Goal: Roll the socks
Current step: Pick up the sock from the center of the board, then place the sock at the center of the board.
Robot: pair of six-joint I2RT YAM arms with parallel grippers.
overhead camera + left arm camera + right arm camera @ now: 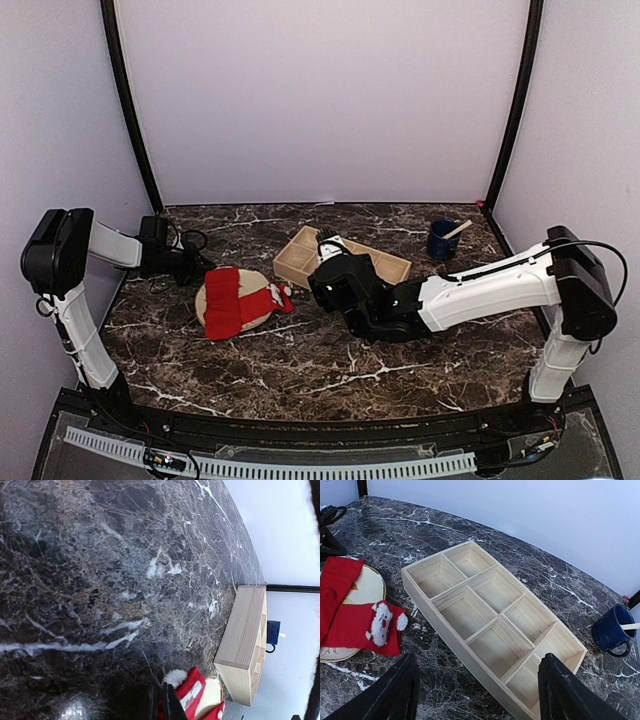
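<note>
Two red socks lie flat on a round beige plate (pixel 252 320) left of centre. The plain sock (pixel 222 300) lies on the plate's left side. The sock with white markings (pixel 268 300) lies on its right side and reaches over the rim. Both show in the right wrist view: the plain one (pixel 337 580) and the marked one (pixel 365 627). My left gripper (pixel 195 268) is just left of the plate with its fingers together (pixel 162 700). The marked sock (pixel 192 692) lies beyond its tips. My right gripper (pixel 325 258) hangs wide open and empty (pixel 480 695) above the wooden tray.
A wooden tray (pixel 390 265) with several empty compartments stands right of the plate, seen also in the right wrist view (pixel 435 615) and the left wrist view (pixel 245 640). A blue mug (pixel 441 240) with a stick in it stands at the back right. Walls enclose the dark marble table.
</note>
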